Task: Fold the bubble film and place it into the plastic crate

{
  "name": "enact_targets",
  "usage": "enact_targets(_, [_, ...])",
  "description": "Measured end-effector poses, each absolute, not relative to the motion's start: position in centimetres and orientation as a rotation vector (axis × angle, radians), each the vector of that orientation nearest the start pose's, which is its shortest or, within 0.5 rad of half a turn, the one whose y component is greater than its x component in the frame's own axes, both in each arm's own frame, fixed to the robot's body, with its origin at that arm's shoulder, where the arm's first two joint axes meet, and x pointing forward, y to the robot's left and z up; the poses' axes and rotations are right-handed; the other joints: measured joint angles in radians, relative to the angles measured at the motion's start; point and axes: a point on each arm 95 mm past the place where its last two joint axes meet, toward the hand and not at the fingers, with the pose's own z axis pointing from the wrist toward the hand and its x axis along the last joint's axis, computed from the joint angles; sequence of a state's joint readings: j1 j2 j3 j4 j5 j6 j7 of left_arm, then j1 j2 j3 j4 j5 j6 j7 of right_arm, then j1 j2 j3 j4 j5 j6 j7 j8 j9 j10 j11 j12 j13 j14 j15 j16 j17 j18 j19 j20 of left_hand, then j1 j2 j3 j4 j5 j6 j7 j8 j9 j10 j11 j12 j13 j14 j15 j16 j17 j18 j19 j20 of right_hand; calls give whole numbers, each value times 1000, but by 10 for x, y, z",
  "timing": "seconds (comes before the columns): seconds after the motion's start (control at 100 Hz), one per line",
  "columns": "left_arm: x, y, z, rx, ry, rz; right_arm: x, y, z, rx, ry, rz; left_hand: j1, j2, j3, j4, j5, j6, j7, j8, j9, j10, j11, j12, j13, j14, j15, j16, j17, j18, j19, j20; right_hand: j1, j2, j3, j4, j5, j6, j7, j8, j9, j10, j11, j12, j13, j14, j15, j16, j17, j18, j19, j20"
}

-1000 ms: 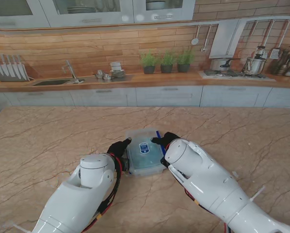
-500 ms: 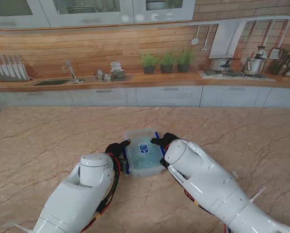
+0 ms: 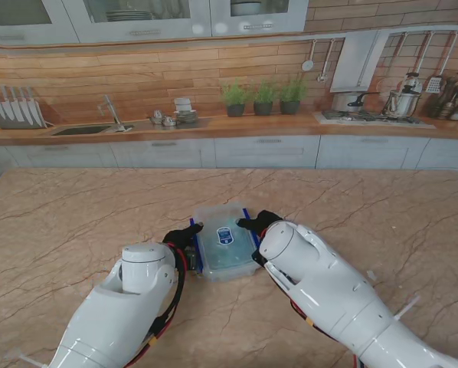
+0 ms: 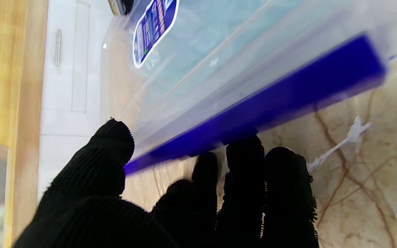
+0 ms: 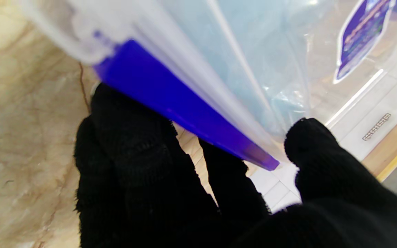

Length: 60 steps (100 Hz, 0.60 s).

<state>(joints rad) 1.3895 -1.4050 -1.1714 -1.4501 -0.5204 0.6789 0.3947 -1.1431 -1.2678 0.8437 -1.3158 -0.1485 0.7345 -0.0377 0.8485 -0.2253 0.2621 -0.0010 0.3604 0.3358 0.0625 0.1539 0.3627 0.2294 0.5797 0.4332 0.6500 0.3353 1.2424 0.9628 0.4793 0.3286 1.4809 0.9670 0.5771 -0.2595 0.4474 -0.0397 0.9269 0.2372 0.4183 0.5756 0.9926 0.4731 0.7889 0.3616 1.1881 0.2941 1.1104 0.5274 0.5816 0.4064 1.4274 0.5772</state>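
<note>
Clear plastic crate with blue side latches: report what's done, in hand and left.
Done: pale bubble film lies inside the clear plastic crate with blue side latches, lid on. In hand: left hand and right hand grip opposite blue latches. Left: whether they are snapped shut can't be told.

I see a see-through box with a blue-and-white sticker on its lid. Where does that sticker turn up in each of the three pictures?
Stand view: the sticker sits mid-table on the box lid, between the two gloved hands.
Left wrist view: the sticker is near the top edge, left of centre.
Right wrist view: the sticker is in the top right corner.
Shared landmark: the blue latches on the box's sides.
</note>
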Motion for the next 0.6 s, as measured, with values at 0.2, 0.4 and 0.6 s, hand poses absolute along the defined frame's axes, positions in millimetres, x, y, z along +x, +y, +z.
enact_targets(0.2, [430,-71,-364,-2873,208,-1267,471,88,-347,-2889,-1364,-1498,0,-15,-42,-3,231,9,359,169,183,58,20,15,86,11,9,-13,69,17,31,-50,0,1,-3,0,0,-2,0,1,0,0,0,0,-1,12,10,10,-9,0,-1,0])
enact_targets(0.4, [428,-73,-360,-2645,584,-1284,471,88,-347,-2880,-1390,-1494,-3,34,-142,-15,243,2,923,448,276,112,51,38,117,56,-3,-61,104,72,39,-112,-1,7,-11,0,7,0,13,28,2,0,0,0,-1,19,12,12,-10,0,-2,0])
enact_targets(0.6, [427,-76,-355,-2580,717,-1282,469,87,-346,-2860,-1413,-1494,-5,33,-126,-15,245,79,985,551,339,187,49,50,130,95,-40,-109,118,119,39,-163,0,8,-12,2,27,26,36,49,37,-4,-2,0,1,35,12,12,-10,13,-5,0])
